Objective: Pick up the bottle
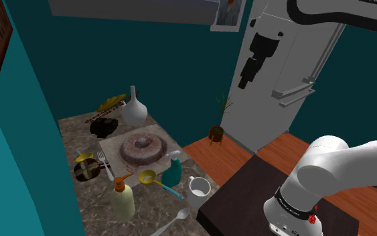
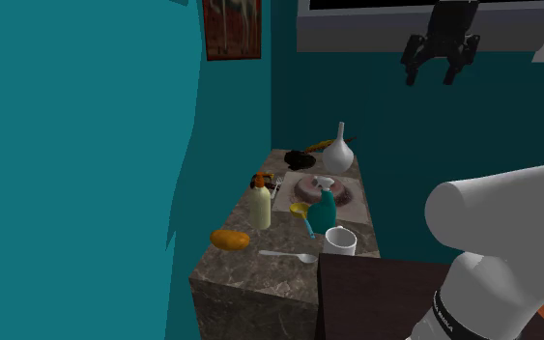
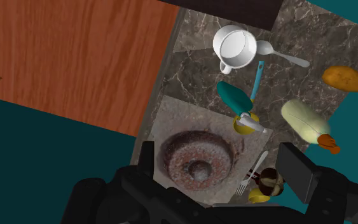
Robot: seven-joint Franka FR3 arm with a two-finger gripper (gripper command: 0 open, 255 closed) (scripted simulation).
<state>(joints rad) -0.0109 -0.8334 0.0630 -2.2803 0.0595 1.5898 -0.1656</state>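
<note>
The bottle (image 1: pixel 172 172) I take as the target is the teal spray bottle. It stands upright on the marble tabletop (image 1: pixel 93 201), long axis vertical, with its white trigger head on top. In the shoulder view the nozzle seems to point toward that view's left, though the head is too small for me to be sure. The bottle is by the tabletop's edge above the wooden floor (image 1: pixel 213 157), between the brown ring-shaped cake (image 1: pixel 140 147) and the white mug (image 1: pixel 197 188). A yellow scoop (image 1: pixel 146 178) with a teal handle lies just beside it. A pale yellow pump bottle (image 1: pixel 123 199) with an orange top stands well apart from it, nearer the teal wall.

My hand (image 2: pixel 430 66) hangs high above the tabletop with its fingers spread wide, and it holds and touches nothing. In the wrist view the cake lies below the gap between the fingers, and the bottle sits beyond it.

The hand's dark body stops just short of the cake and a fork (image 3: pixel 251 175). In the second exterior view the mug and scoop hide the bottle's base. The dark items at the tabletop's far end are hard to make out.
</note>
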